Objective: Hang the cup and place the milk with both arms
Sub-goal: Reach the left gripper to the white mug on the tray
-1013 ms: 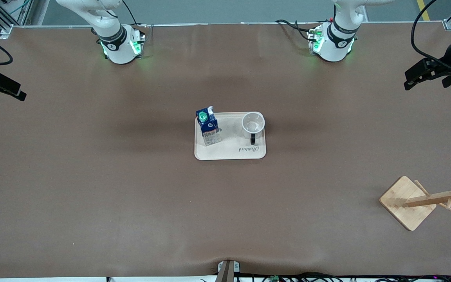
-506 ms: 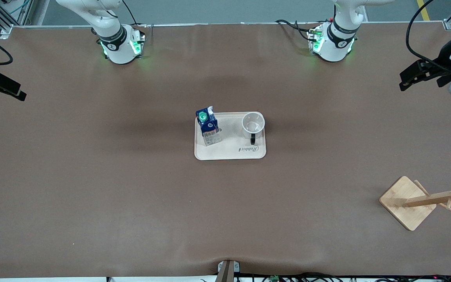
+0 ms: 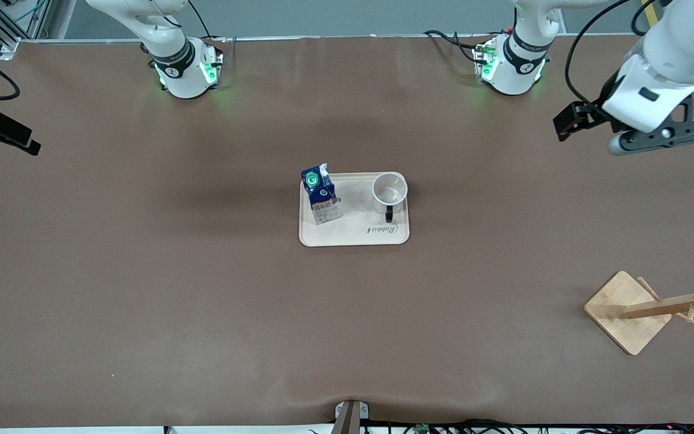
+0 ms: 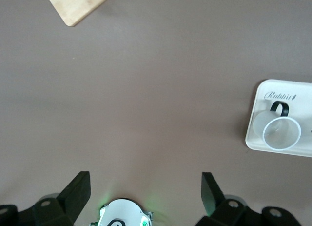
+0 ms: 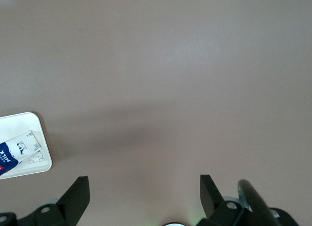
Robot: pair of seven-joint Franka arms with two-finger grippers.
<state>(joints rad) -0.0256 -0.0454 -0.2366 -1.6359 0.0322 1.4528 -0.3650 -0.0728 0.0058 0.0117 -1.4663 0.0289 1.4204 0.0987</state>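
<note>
Brown matting covered the wide table [image 3: 202,301], and at its middle a cream rectangular tray [image 3: 354,236] had been set between the two arms' reach, presumably so that each could take one item. On the tray the small dark-blue milk carton with a green cap [image 3: 321,196] stood toward the right arm's end, and the white mug with a black handle [image 3: 390,191] toward the left arm's end, upright, its handle turned toward the front camera. A bamboo peg rack [image 3: 654,307] was placed well apart, at the left arm's end. The left gripper [image 3: 582,117] was held over bare table near its base, fingers spread wide and empty. The right gripper [image 3: 3,135] was seen waiting over its table edge, likewise spread wide and empty.
</note>
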